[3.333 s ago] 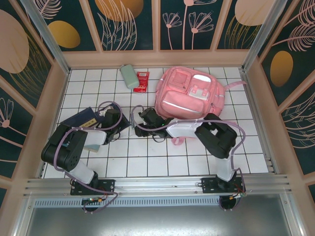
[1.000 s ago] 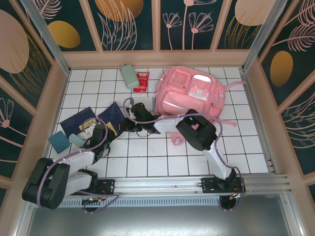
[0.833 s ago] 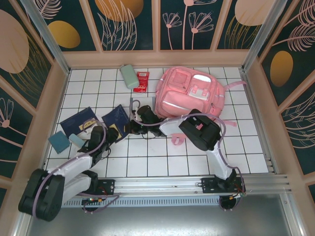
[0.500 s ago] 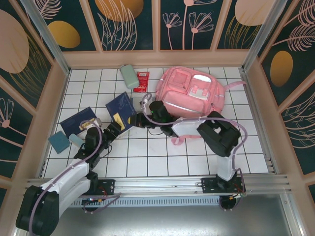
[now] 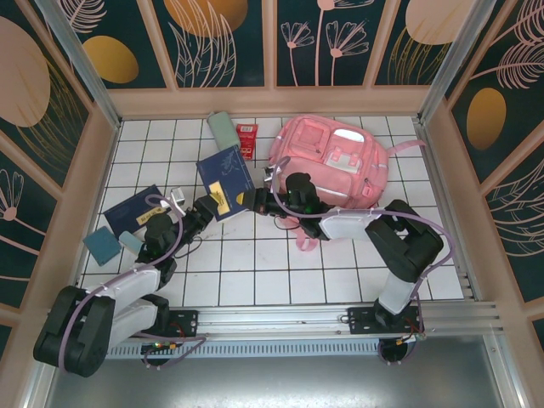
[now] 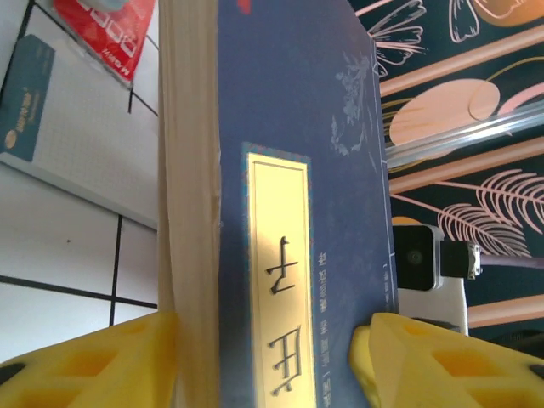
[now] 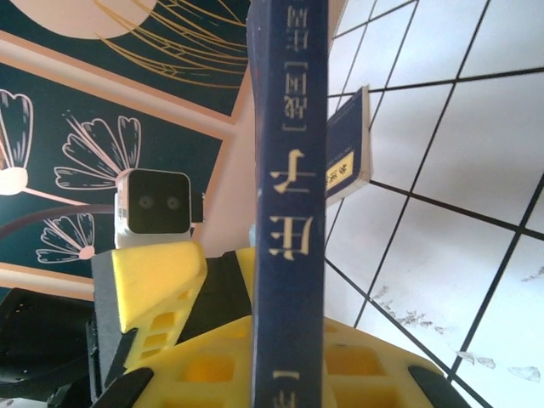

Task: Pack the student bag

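The student bag (image 5: 331, 160), a large pink backpack, lies front up at the back right of the tiled table. A dark blue book (image 5: 224, 173) is held up on edge just left of it. My right gripper (image 5: 252, 198) is shut on the book's lower right end; the spine (image 7: 291, 170) rises between its yellow fingers (image 7: 374, 365). My left gripper (image 5: 206, 206) is closing on the same book (image 6: 297, 170) from the lower left, one yellow finger (image 6: 93, 361) by the page edge and the other by the cover.
A second blue book (image 5: 136, 208) lies flat at the left, with a small teal box (image 5: 102, 245) near it. A green case (image 5: 223, 129) and a red packet (image 5: 247, 140) lie at the back, left of the bag. Wooden walls enclose the table.
The left gripper lifted the blue book off the tiles; the right gripper then closed on it and carried it back toward the bag. The left gripper followed, opened, and is closing round the book's other end.
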You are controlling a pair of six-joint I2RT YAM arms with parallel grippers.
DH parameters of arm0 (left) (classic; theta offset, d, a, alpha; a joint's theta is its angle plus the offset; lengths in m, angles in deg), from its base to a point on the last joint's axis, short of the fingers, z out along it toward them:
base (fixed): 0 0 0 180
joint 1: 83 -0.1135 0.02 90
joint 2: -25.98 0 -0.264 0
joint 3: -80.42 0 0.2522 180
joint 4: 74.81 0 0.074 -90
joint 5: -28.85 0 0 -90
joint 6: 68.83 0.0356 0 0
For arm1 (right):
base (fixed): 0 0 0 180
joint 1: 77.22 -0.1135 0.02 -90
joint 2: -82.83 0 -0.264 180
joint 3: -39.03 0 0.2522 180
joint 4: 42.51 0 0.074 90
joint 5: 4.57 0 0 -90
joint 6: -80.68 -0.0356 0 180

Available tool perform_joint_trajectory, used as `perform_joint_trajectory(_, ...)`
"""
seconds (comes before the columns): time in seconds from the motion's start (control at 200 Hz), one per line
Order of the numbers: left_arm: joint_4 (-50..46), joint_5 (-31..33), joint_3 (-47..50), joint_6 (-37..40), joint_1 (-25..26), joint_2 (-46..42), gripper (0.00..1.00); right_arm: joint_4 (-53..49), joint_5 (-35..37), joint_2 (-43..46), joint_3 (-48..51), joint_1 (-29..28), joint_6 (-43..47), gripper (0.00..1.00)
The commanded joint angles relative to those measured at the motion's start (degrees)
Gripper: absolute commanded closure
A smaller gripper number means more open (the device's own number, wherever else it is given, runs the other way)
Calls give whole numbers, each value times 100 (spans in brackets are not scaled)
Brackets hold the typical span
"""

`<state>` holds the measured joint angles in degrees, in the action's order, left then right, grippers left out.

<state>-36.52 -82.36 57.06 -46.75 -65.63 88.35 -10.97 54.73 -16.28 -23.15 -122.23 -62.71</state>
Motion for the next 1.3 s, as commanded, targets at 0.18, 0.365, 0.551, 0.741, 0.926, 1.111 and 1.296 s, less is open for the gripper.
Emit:
perform_joint_trajectory(0.18, 872, -549, -244, -169, 25, 116, 60, 739, -345, 231, 25, -5, -144, 100)
perform_joint_trajectory(0.365, 560, -483, -325, -13, 22, 52, 38, 985, -481, 165, 53, 1, -319, 100)
perform_joint_trajectory(0.551, -578, 61, -351, 576, 15, -179, 31, 812, -446, 332, 26, 28, -187, 100)
perform_joint_trajectory(0.741, -504, 41, -357, 538, 19, -19, 31, 852, -490, 332, 39, 28, -210, 100)
perform_joint_trajectory(0.926, 143, -286, -349, 241, 23, 181, 45, 1007, -542, 221, 77, 14, -316, 100)
perform_joint_trajectory(1.111, 336, -376, -320, -62, 22, -73, 72, 986, -507, 190, 186, 54, -257, 100)
perform_joint_trajectory(1.296, -25, -322, -375, -4, 26, -424, 100, 417, -297, 349, 202, 83, 129, 64)
